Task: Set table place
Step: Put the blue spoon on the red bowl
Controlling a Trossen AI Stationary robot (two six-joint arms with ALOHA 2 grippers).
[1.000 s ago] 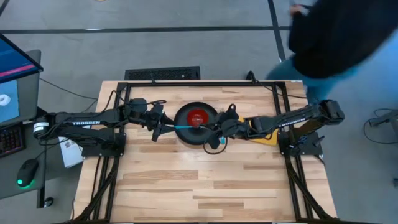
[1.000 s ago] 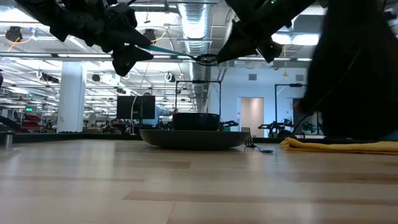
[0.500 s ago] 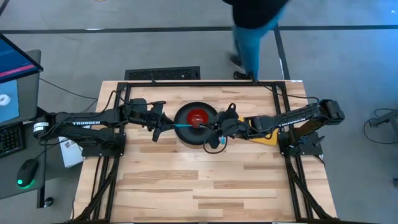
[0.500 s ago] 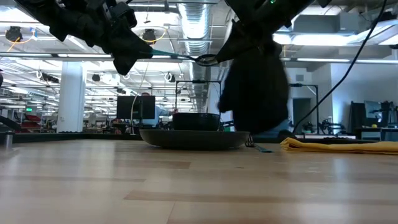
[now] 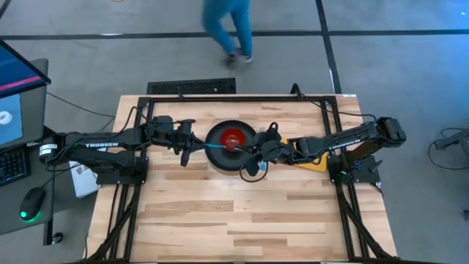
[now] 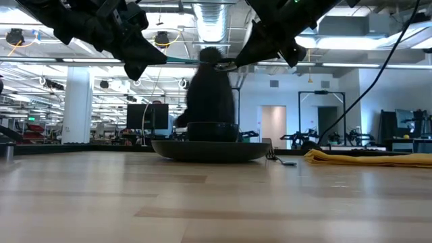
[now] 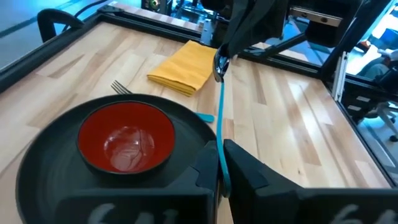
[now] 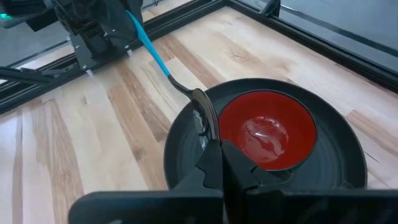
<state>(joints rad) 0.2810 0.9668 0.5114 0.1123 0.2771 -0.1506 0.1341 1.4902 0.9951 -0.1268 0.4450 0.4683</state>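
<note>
A round black plate (image 5: 218,155) lies on the table (image 5: 242,213) with a small red bowl (image 5: 233,137) standing in it. Above the plate's near side hangs a spoon (image 5: 220,148) with a blue handle and a metal bowl. My left gripper (image 7: 219,169) is shut on its handle and my right gripper (image 8: 217,149) on its bowl. A fork (image 7: 121,87) lies on the table at the plate's right rim, partly hidden by the plate. A yellow napkin (image 5: 311,158) lies further right, partly under my right arm. My left gripper pinches the free end of the spoon's blue handle (image 7: 220,140) between its two fingers. The fingers come level from the table's left and lie along the handle. The spoon stays lifted clear of the plate. My right gripper pinches the spoon's metal bowl (image 8: 202,112) between its two fingers, coming from the table's right and slanting down. The spoon runs roughly level from there toward my left gripper (image 8: 127,28), above the plate.
A black metal frame (image 5: 242,99) runs along the table's far and side edges. A person (image 5: 227,29) walks on the floor beyond the far edge. The near half of the table shows bare wood.
My left gripper has shut on the blue handle's end, while my right gripper kept still with the spoon's bowl. The spoon's handle end has tipped down a little. Behind the table a person has walked from right to left.
</note>
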